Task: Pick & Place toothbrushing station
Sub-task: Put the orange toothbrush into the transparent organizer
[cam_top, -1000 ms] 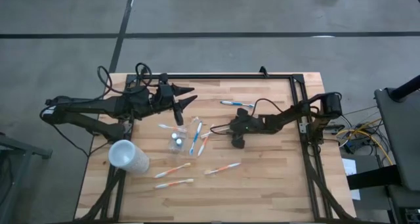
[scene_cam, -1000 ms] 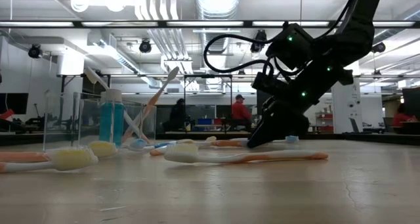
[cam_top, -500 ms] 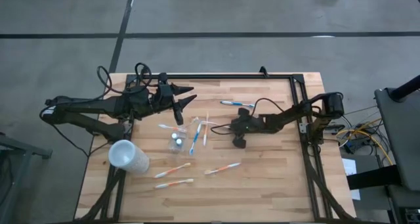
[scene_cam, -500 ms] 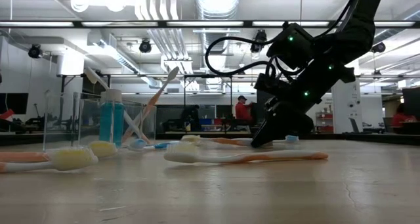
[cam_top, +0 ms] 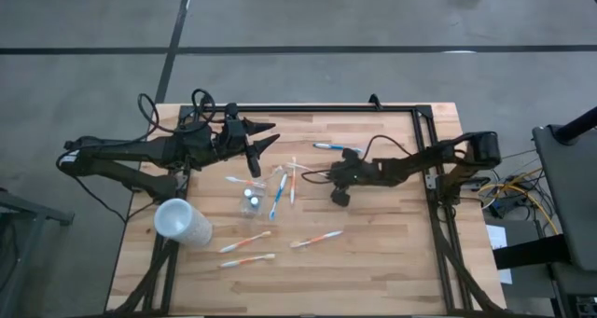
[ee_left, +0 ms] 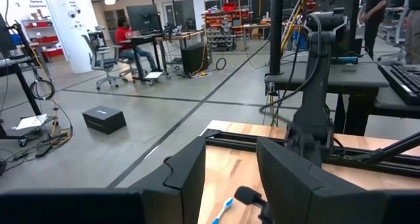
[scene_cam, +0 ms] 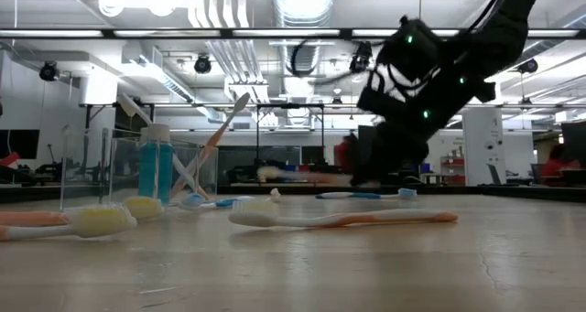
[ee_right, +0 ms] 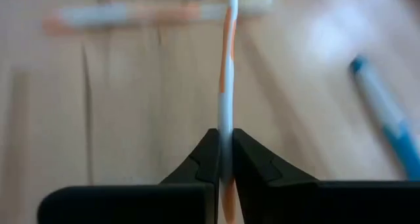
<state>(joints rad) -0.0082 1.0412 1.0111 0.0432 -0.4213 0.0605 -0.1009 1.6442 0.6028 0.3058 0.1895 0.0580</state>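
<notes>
On the wooden table (cam_top: 392, 253), a tumbler (cam_top: 252, 200) stands near the centre, two small blue bottles inside it. Toothbrushes (cam_top: 245, 241) lie scattered around it. A larger cup (cam_top: 183, 222) lies at the left edge. The right gripper (cam_top: 330, 176) holds one toothbrush (ee_right: 227, 60) just right of the tumbler; the left gripper (cam_top: 264, 136) hangs behind it.
</notes>
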